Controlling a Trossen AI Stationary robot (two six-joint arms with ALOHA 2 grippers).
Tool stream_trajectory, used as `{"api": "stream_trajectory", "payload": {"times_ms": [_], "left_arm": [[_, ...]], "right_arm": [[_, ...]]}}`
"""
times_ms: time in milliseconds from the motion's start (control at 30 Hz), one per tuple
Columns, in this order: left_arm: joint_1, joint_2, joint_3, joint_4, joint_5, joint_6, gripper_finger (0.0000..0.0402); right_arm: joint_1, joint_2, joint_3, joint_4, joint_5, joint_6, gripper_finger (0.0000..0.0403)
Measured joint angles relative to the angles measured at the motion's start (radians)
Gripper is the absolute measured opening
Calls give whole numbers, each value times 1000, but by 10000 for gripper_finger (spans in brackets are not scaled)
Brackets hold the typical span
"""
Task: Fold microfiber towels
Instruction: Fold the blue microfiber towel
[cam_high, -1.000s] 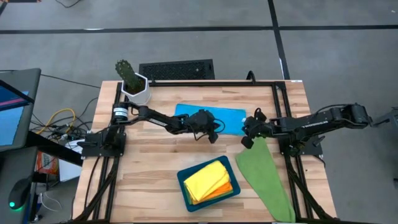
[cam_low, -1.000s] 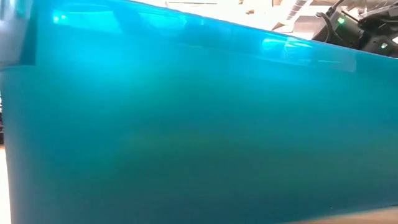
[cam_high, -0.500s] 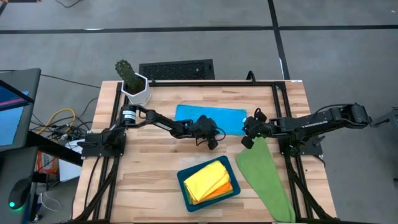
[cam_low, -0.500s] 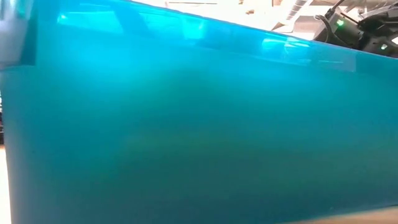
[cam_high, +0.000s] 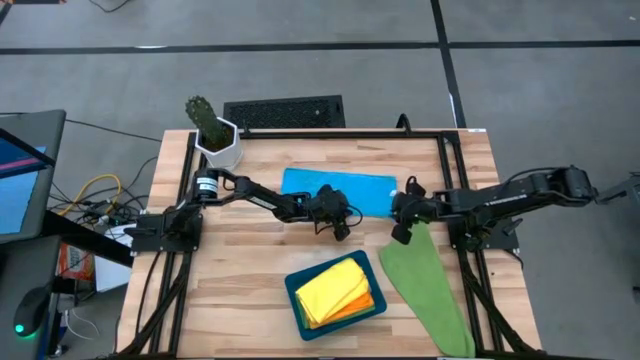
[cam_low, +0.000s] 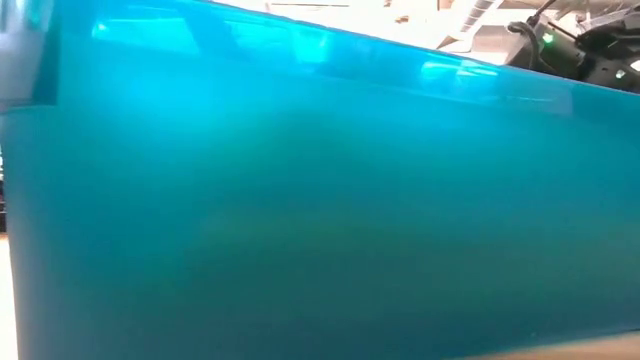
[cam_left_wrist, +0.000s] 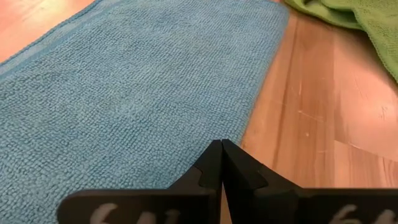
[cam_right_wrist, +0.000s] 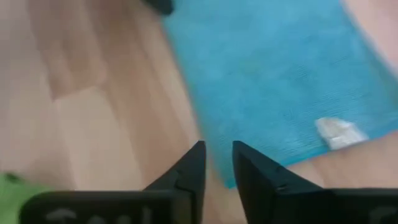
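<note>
Two hands now off the sky-blue towel (cam_high: 338, 186) lying flat on the surface (cam_high: 250, 270): left hand (cam_high: 340, 224) pressed together just beyond its near edge, right hand (cam_high: 402, 233) lately spread slightly, empty, beside its corner by the green towel (cam_high: 425, 285), suggesting that fold finished.

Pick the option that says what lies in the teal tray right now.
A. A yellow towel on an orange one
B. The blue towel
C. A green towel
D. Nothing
A. In the high view the tray holds a folded yellow towel with the orange towel showing under its edge; the blue towel and the green towel lie on the table outside it.
</note>
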Motion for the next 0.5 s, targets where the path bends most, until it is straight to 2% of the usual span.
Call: {"api": "stream_trajectory", "payload": {"times_ms": [100, 267, 500], "left_arm": [[0, 0, -1, -3, 0, 0, 0], [0, 0, -1, -11, 0, -1, 0], [0, 1, -1, -14, 0, -2, 0]], "right_arm": [[0, 22, -30, 32, -48, -14, 132], [-12, 73, -47, 28, -48, -3, 173], [-13, 119, -45, 54, -45, 0, 163]]}}
